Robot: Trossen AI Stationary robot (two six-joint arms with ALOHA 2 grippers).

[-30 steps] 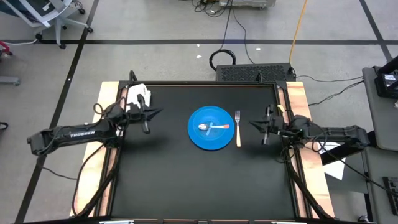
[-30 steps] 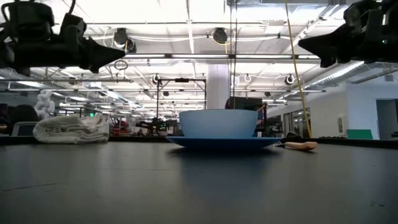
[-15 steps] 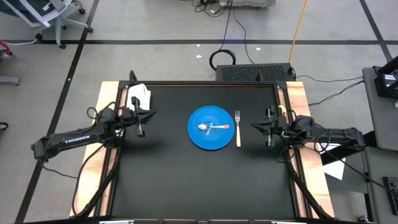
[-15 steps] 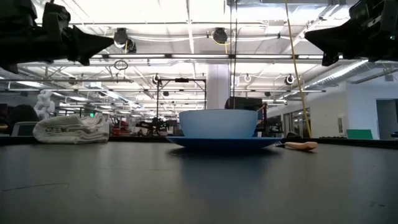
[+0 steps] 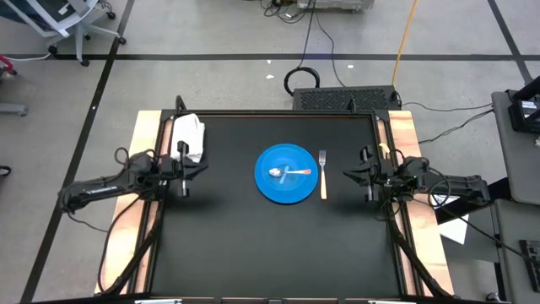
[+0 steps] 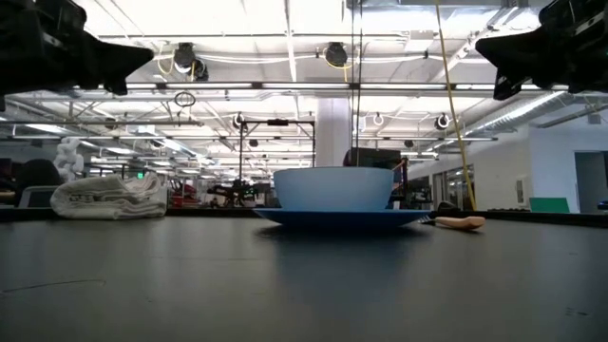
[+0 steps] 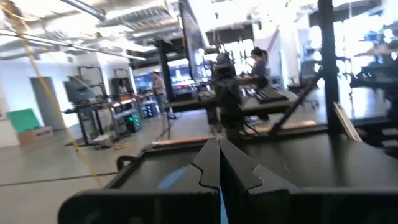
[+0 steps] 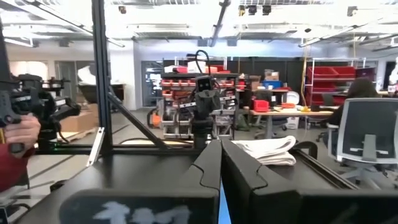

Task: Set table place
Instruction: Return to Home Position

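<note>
Fingers (image 7: pixel 207 169) touching: left gripper (image 7: pixel 219 144), right gripper (image 8: pixel 220 144)

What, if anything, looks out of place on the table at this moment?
Only the crumpled white cloth, lying at the far left corner of the table. The spoon lies in the blue bowl on its plate, the fork straight beside it.

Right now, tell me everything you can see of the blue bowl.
The blue bowl is plain, round and light blue, with a matte, plastic-looking surface and walls that flare slightly toward the rim. It stands upright at the centre of the blue plate, near the middle of the table. An orange-handled spoon lies inside it, with its head toward the left arm's side and its handle toward the right arm's side. Only the plate and the spoon touch the bowl.
</note>
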